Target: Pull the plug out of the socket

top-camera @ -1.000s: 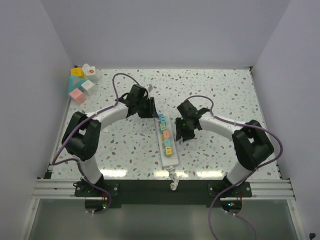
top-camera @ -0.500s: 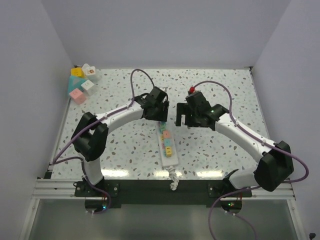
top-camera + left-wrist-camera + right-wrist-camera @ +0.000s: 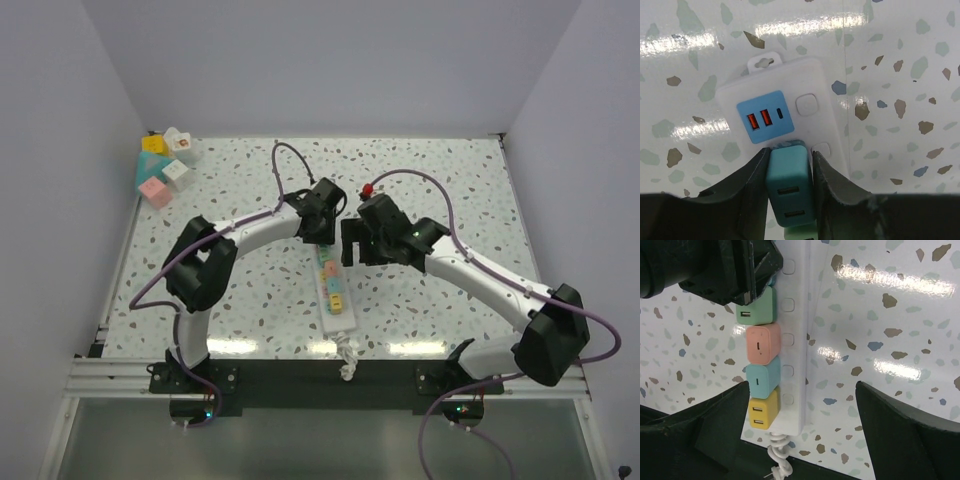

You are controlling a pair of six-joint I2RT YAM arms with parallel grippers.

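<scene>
**Desk:** What does the overhead camera give you?

**Me:** I get the speckled table (image 3: 480,165) and the white power strip (image 3: 341,323). The strip lies lengthwise near the table's middle, towards the near edge, with a knotted white cord (image 3: 346,365) at its near end. A cluster of coloured blocks (image 3: 163,168) sits in the far left corner, well apart from everything. Both arms arch in over the strip's far half. From up there I cannot read either set of jaws.

**Desk:** Do the wrist cameras settle it?

**Me:** Yes. My left wrist view shows the left gripper (image 3: 790,152) drawn narrow, with its fingers against both sides of a teal plug (image 3: 789,185). That plug sits on the strip just beside the blue USB panel (image 3: 764,116) at the end. Overhead, the arm hides that panel.

**Desk:** And the right?

**Me:** The right gripper (image 3: 801,390) stands wide and holds nothing, and I can see the strip between its fingers. That view shows the row of plugs on the strip most closely. They run green plug (image 3: 757,305), pink plug (image 3: 762,344), pale blue plug (image 3: 761,380), yellow plug (image 3: 762,412), with small white buttons (image 3: 788,339) alongside. The left gripper's black body covers the teal plug there.
</scene>
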